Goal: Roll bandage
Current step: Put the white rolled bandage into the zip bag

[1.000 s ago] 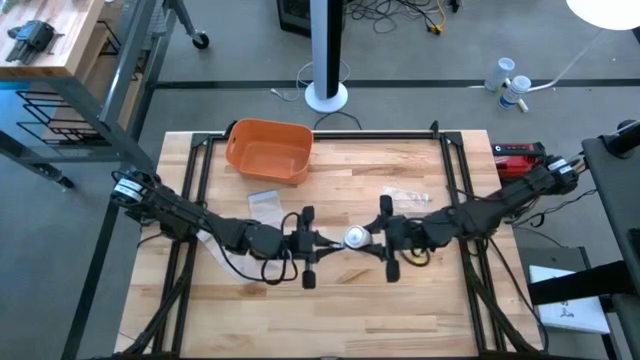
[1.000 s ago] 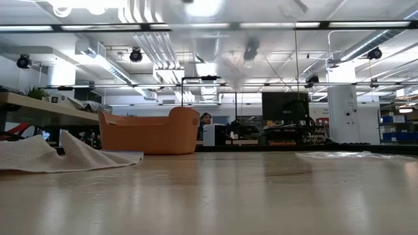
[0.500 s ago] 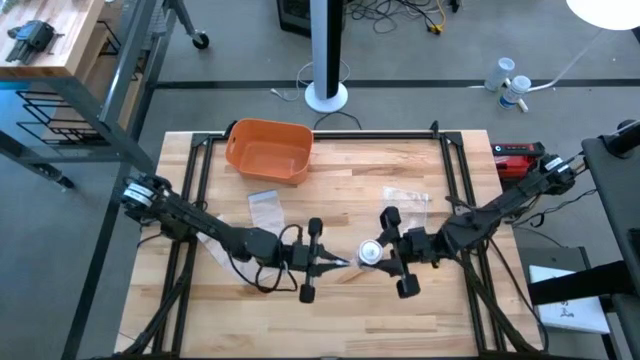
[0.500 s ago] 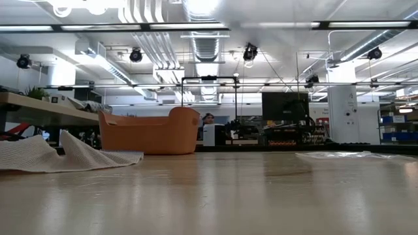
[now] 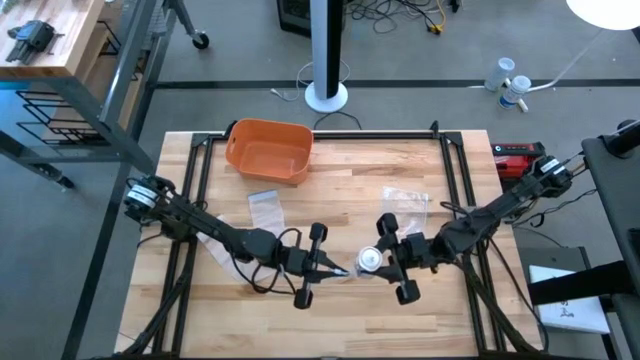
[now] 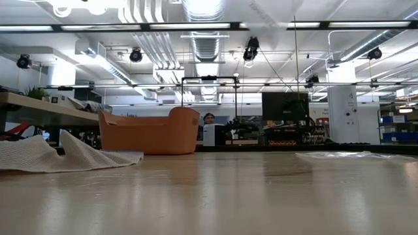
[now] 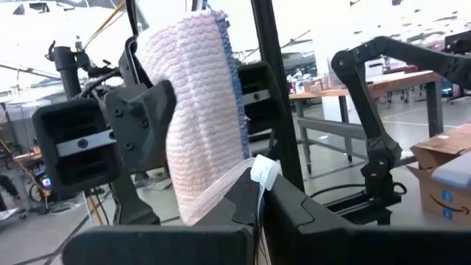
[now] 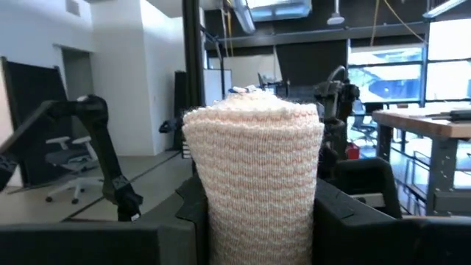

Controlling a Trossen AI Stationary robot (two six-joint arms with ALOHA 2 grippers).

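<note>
The bandage is a white knitted roll (image 5: 370, 258), held above the table's middle, toward the near side, with one round end up. My right gripper (image 5: 382, 262) is shut on it from the right. In the right wrist view the roll (image 8: 254, 177) stands upright between the fingers. A short tail (image 5: 346, 270) runs from the roll to my left gripper (image 5: 328, 268), which is shut on the tail's end. The left wrist view shows the roll (image 7: 193, 110) close ahead. In the low view neither the roll nor the grippers appear. My left gripper pinches the bandage's free end (image 7: 263, 174) between its two fingers, coming level from the table's left. The short tail slopes down from there to the roll and looks drawn straight. My right gripper pinches the roll by its curved sides (image 8: 221, 221), low on the roll, one finger (image 8: 353, 199) on each side. The fingers come about level from the table's right. The roll stands upright, lifted clear of the table.
An orange basket (image 5: 268, 150) stands at the far left. A small plastic bag (image 5: 265, 205) and a clear wrapper (image 5: 408, 198) lie on the wood behind the grippers. A white mesh cloth (image 6: 59, 156) lies at the left under the left arm. A red tool (image 5: 518, 155) sits at the right edge.
Both grippers have gone toward the table's near edge and a little to the right, carrying the roll and its tail. My right gripper has turned from lying straight across the table to slanting. The tail stays short between them.
</note>
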